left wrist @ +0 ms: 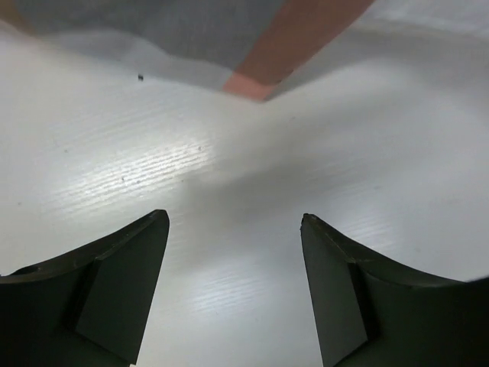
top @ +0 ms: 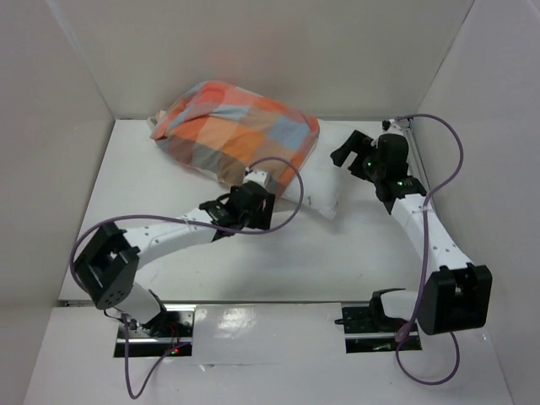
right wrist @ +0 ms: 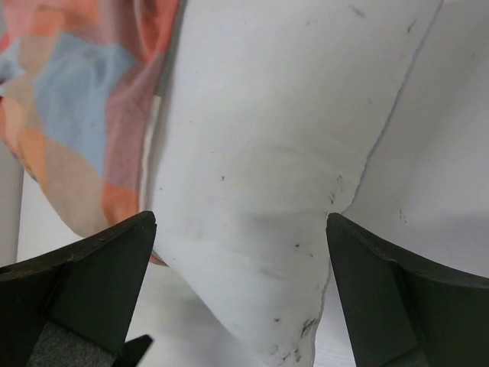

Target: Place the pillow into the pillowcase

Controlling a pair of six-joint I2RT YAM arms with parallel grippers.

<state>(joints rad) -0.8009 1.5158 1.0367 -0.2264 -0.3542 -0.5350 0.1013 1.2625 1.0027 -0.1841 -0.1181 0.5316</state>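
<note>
Inside the pillowcase (top: 236, 126) sits most of the pillow (top: 322, 191); left gripper (left wrist: 233, 220) and right gripper (right wrist: 241, 219) stand spread, empty.

**My two arms up close**

My left arm (top: 164, 232) and right arm (top: 430, 236) wear white link shells with boxy black joint housings (top: 456, 299). A purple cable (top: 460, 160) trails along each. I see small green lights (top: 369, 164) on the right wrist. My left gripper (left wrist: 233, 222) and right gripper (right wrist: 241, 222) have matte black, wedge-shaped fingers (left wrist: 114, 298).
</note>
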